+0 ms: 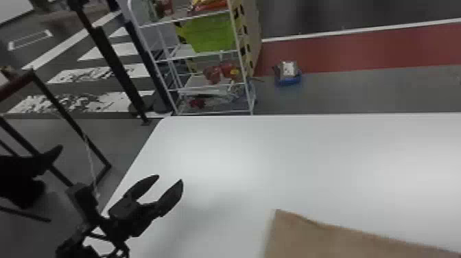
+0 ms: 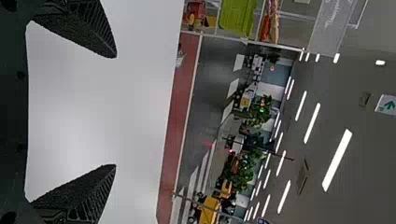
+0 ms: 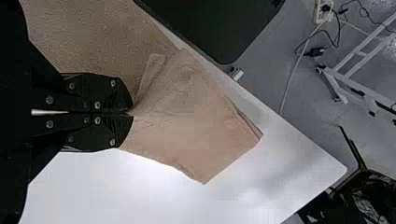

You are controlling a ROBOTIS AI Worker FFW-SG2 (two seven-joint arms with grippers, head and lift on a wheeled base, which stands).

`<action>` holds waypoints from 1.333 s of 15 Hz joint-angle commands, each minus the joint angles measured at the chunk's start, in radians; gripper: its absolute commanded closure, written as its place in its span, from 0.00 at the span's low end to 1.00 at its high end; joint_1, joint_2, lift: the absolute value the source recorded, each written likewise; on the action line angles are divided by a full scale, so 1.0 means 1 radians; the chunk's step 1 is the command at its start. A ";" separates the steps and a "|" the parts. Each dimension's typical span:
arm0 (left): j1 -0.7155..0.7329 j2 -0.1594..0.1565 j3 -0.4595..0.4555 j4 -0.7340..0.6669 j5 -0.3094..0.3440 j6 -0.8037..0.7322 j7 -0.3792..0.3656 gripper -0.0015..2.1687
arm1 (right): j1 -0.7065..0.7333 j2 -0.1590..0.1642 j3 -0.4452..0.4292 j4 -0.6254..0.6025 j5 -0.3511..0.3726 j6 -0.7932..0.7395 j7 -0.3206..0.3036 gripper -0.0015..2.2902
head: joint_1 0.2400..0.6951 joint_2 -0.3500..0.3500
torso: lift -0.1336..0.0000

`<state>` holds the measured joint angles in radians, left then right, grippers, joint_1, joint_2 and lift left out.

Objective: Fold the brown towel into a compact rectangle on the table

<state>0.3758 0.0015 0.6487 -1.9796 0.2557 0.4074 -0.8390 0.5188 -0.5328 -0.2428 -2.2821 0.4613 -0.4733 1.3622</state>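
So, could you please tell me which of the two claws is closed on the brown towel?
The right claw: its fingers are pinched together on the towel, whereas the left claw stands open and holds nothing.

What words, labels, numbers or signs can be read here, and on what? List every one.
None can be read.
Grey panel: lettering, too blurred.
White sign: green mark, no legible word.
Package on the floor: pale label, too small to read.
Brown towel: no print seen.

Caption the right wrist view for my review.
Right gripper pinching the brown towel at the white table.
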 commanded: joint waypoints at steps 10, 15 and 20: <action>0.002 -0.004 -0.040 0.016 -0.030 -0.006 0.009 0.02 | -0.002 0.031 -0.067 0.115 -0.010 -0.169 0.005 0.58 | 1.00 0.89 | 0.08; -0.018 -0.004 -0.049 0.054 -0.039 -0.037 0.015 0.02 | 0.092 0.033 -0.326 0.052 -0.178 -0.245 0.005 0.58 | 1.00 0.84 | 0.08; -0.029 -0.004 -0.057 0.076 -0.046 -0.046 0.014 0.02 | 0.040 0.028 -0.214 0.191 -0.044 -0.297 0.005 0.58 | 1.00 0.75 | 0.08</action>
<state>0.3469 0.0015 0.5925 -1.9042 0.2103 0.3617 -0.8251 0.5788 -0.5030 -0.4914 -2.1150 0.3814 -0.7682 1.3622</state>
